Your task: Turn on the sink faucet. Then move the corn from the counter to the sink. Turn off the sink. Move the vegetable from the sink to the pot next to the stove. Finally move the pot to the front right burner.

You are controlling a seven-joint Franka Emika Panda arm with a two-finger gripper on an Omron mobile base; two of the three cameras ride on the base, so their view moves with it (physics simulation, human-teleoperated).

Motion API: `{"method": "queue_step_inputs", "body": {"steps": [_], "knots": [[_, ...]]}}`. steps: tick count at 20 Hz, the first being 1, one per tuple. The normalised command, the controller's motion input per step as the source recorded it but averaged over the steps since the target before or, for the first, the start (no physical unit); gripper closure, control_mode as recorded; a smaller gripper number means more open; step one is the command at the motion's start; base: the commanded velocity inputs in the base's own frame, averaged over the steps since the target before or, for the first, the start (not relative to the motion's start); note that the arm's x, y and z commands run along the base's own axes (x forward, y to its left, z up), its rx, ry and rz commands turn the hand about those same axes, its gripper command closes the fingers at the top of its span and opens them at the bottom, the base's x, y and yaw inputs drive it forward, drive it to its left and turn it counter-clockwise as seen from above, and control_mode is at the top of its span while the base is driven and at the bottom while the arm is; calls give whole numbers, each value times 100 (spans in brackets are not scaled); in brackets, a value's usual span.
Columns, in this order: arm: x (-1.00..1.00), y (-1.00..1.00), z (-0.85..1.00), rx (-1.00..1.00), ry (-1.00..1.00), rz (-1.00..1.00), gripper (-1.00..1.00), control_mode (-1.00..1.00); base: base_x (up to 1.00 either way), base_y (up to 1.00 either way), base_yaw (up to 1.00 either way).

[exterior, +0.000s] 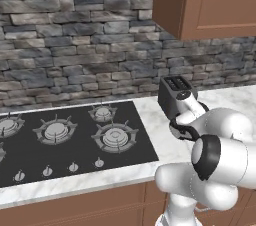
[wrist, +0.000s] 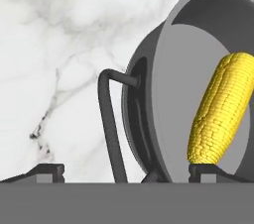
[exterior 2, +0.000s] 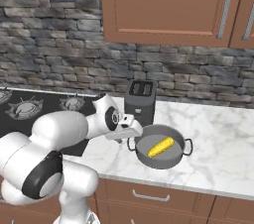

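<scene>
The grey pot [exterior 2: 171,161] stands on the white marble counter [exterior 2: 223,143], right of the stove [exterior 2: 30,111] and in front of a black toaster. The yellow corn [exterior 2: 161,146] lies inside the pot, slanted across its bottom. My gripper [exterior 2: 131,136] hangs open at the pot's left side. In the hand view the gripper [wrist: 127,172] straddles the pot's dark loop handle [wrist: 110,124] and near rim, with the corn [wrist: 221,114] just beyond one fingertip [wrist: 208,171]. Nothing is gripped. The front right burner [exterior: 116,137] is bare.
The black toaster [exterior 2: 140,96] stands right behind the pot and shows too as the toaster [exterior: 175,92] beyond my arm. Wooden wall cabinets [exterior 2: 168,5] hang above. The stove [exterior: 75,140] has a row of knobs along its front edge.
</scene>
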Motion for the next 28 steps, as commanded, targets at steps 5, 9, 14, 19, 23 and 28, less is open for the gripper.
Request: {"method": "queue_step_inputs", "body": {"steps": [5,9,14,19,23,28], "knots": [[0,-27,-10,0,0,0,-100,-100,0,0,0],[2,-19,-25,-1,0,0,-100,-100,0,0,0],[7,-1,-21,-1,0,0,-100,-100,0,0,0],[1,0,-7,0,0,0,100,-100,0,0,0],[-2,0,3,0,0,0,100,-100,0,0,0],[-22,53,38,-4,-2,2,100,-100,0,0,0]]}}
